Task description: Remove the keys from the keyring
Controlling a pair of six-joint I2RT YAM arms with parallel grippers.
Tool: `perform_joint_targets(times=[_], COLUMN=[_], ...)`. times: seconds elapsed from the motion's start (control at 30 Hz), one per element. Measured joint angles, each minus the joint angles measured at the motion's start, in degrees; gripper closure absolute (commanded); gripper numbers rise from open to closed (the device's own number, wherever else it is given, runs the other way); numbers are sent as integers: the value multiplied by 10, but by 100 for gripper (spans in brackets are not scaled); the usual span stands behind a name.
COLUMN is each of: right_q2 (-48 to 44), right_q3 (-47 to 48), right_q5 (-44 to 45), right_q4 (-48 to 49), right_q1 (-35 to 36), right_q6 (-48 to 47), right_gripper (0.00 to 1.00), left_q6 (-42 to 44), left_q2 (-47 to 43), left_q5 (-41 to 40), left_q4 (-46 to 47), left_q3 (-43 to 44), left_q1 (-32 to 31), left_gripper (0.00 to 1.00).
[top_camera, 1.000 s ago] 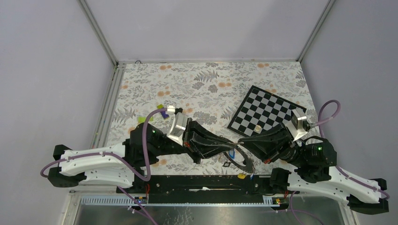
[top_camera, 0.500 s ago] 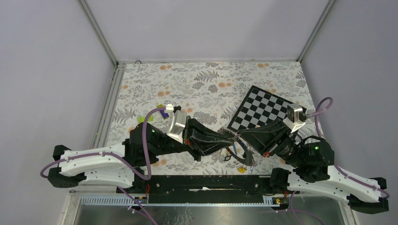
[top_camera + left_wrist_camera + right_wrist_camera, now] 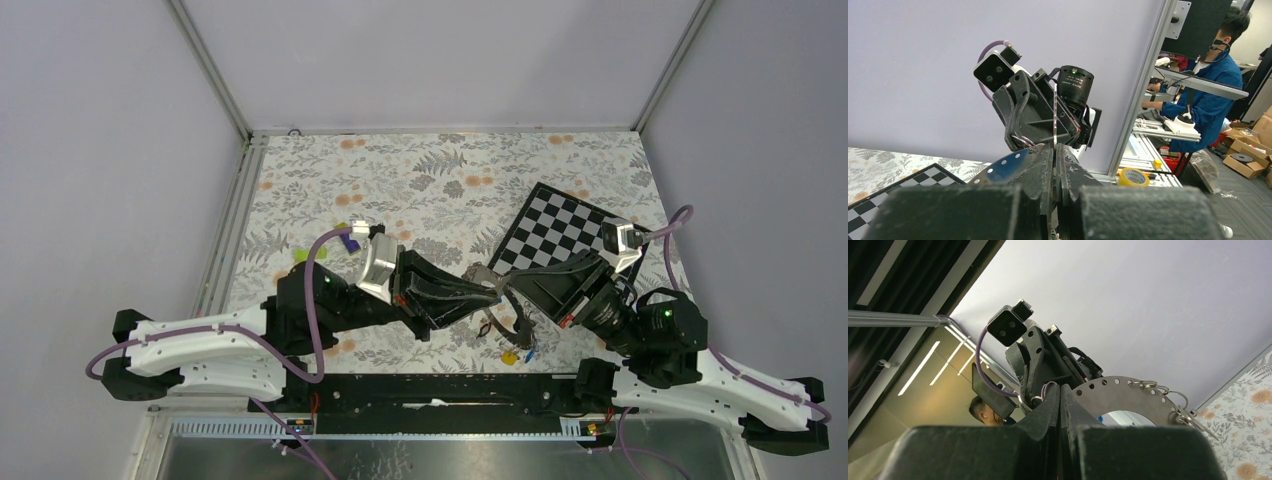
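The keyring [image 3: 521,322], a flat grey ring with holes round its rim, hangs on edge between my two grippers above the near table edge. My left gripper [image 3: 492,289] and right gripper [image 3: 508,285] meet tip to tip at its top rim. In the left wrist view the left gripper [image 3: 1054,150] is shut on a thin metal edge, with the ring's holed face [image 3: 1003,169] just left. In the right wrist view the right gripper [image 3: 1060,390] is shut at the ring's rim [image 3: 1128,392]. Keys [image 3: 510,356] with yellow and blue heads dangle below. Small split rings [image 3: 1153,386] sit on the rim.
A checkerboard [image 3: 572,233] lies at the right, just behind the right arm. A purple-and-green block [image 3: 347,238] sits left of the left wrist. The black base rail [image 3: 430,390] runs along the near edge under the hanging keys.
Both grippers moved slightly away from the near edge together. The keyring stayed hanging between them, and the keys still dangle beneath it.
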Motion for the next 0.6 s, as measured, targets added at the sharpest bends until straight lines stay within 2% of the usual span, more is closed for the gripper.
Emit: perform_joint_targets(times=[0.13,0.2,0.43,0.6], right_q2=[1,1,-22,-32], right_q3=[5,9,15,29], right_q5=[-2,-6,9,3], right_q4=[-5,-12,-33,-48], right_q1=[0,0,-5,-5], right_q6=[-13,-24,-85,-121], right_gripper=[95,84,65,59], left_q6=[0,0,-5,-6], left_q2=[-6,-9,-26,-29], left_q5=[-6,-9,7,11], left_q4=[0,-1,-9,-10], left_q3=[-5,-7,-12,-12], left_q1=[0,0,-12,-13], left_gripper=[100,100,100,100])
